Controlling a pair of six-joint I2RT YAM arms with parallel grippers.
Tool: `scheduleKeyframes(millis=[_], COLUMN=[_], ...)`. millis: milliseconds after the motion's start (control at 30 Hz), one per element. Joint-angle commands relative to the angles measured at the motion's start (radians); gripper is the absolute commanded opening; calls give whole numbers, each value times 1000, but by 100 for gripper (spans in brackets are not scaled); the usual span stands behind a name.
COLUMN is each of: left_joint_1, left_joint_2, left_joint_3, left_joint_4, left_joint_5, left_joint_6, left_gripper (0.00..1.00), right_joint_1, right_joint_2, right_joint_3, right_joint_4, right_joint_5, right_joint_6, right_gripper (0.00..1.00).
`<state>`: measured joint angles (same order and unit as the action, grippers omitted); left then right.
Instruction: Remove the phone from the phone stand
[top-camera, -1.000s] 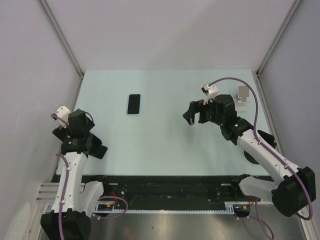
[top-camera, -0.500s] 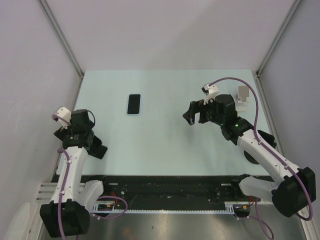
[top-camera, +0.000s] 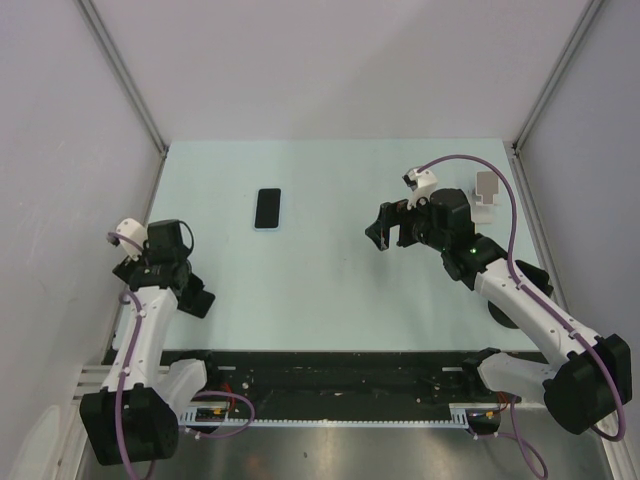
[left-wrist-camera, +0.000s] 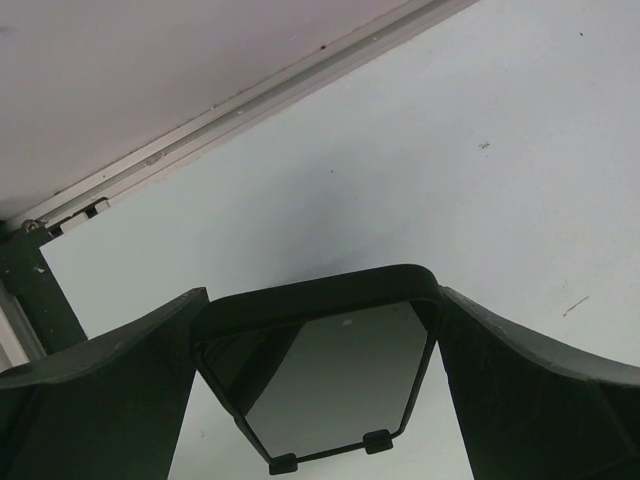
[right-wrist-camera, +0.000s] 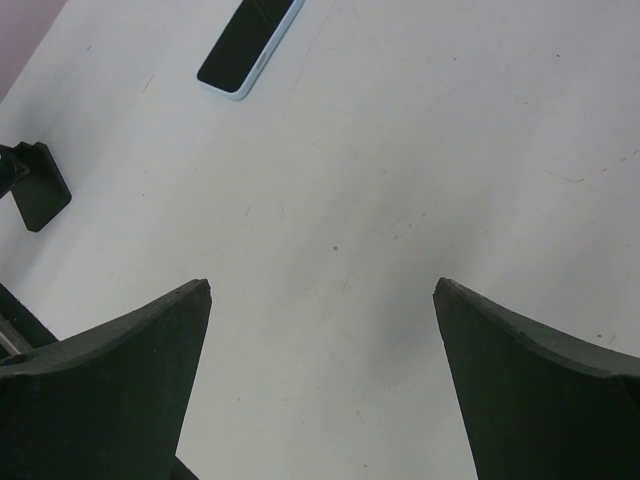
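Observation:
A black phone (left-wrist-camera: 330, 385) leans on a dark phone stand, whose two small tabs (left-wrist-camera: 377, 441) hook its lower edge. It stands near the table's left front (top-camera: 200, 303) and also shows in the right wrist view (right-wrist-camera: 38, 187). My left gripper (left-wrist-camera: 322, 291) is wide open around the phone, with a fingertip close beside each top corner. From above, the left gripper (top-camera: 185, 288) sits right at the phone. My right gripper (top-camera: 388, 238) hovers open over bare table at centre right, with nothing between its fingers (right-wrist-camera: 100, 400).
A second phone (top-camera: 267, 208) with a pale edge lies flat at the back left, also in the right wrist view (right-wrist-camera: 250, 45). An empty white stand (top-camera: 486, 192) is at the back right. The side wall and its metal rail (left-wrist-camera: 250, 100) run close behind the left gripper.
The left wrist has shifted slightly down and nearer the phone on the stand. The right arm has not moved.

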<state>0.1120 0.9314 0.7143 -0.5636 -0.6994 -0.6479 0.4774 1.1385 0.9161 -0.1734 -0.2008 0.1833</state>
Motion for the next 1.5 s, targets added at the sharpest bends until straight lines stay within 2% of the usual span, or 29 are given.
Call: scheduleKeyframes(millis=[0,267,433,867,1167,1300,1467], left_joint_1=[9,8,9,9,9,9,5], left_joint_2=[14,18,-5,-97,-80,-46,55], left_joint_3=[-10,-35,-36,54,189,275,375], left_joint_4=[13,22,21,18,8,-1,-16], left_joint_5=[-9,1,6,52,159,233,389], left_joint_6=[-53,-64,-59,50,136,192,284], left_gripper=[97,93,80,26,1,0,0], right_joint_1=[-3,-3,-2,-3,-5,-5,-5], right_joint_2=[-17,-14,-13,-8,-13,-14,-14], right_joint_3=[1,1,1,1,1,1,1], right_joint_4=[41,41,43,41,38,37,32], right_joint_5=[-14,-15,-17,-23,-12,-11,0], right_joint_6=[-4,-4,-4,-4,-5,-5,-4], right_gripper=[100,100,100,100,100,100,100])
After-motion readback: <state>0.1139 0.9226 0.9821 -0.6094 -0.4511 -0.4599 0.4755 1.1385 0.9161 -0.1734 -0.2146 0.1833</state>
